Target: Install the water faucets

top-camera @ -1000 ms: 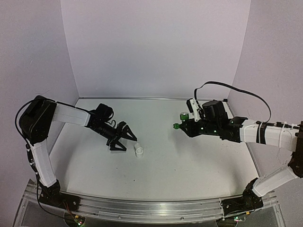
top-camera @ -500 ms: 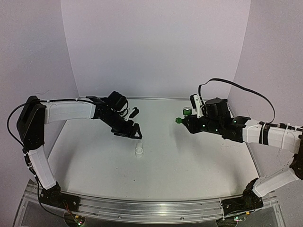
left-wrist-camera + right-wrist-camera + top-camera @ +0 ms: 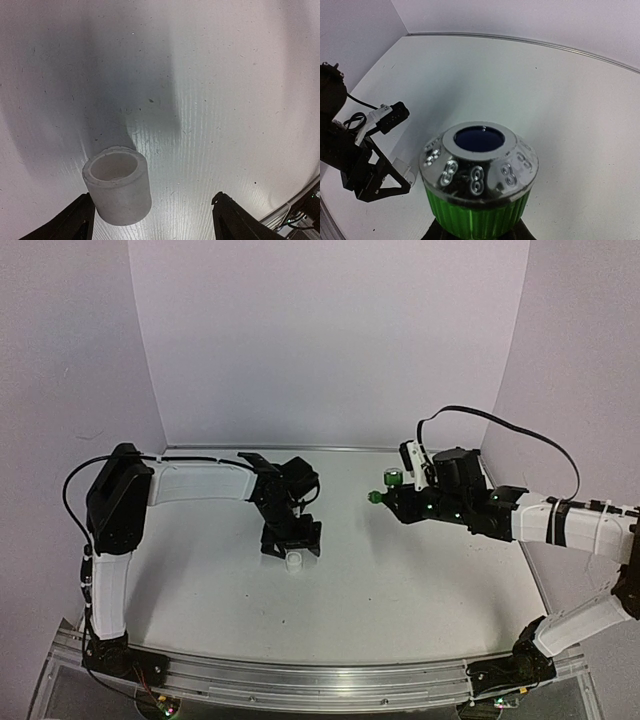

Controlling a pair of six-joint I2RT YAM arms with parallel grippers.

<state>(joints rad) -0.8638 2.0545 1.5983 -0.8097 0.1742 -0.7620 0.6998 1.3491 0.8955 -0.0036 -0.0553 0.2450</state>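
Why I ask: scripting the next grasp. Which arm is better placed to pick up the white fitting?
Left. The white fitting stands between the open fingers of the left gripper. The right gripper is farther off and holds the green tap.

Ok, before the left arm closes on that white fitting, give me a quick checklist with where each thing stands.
1. The left end effector is open: ok.
2. The white fitting stands upright on the table: ok.
3. It is centred between the fingers: not ok, it sits close to one of them.
4. The green tap is clamped in the right end effector: ok.
5. The tap's joining end is in view: cannot tell, hidden.
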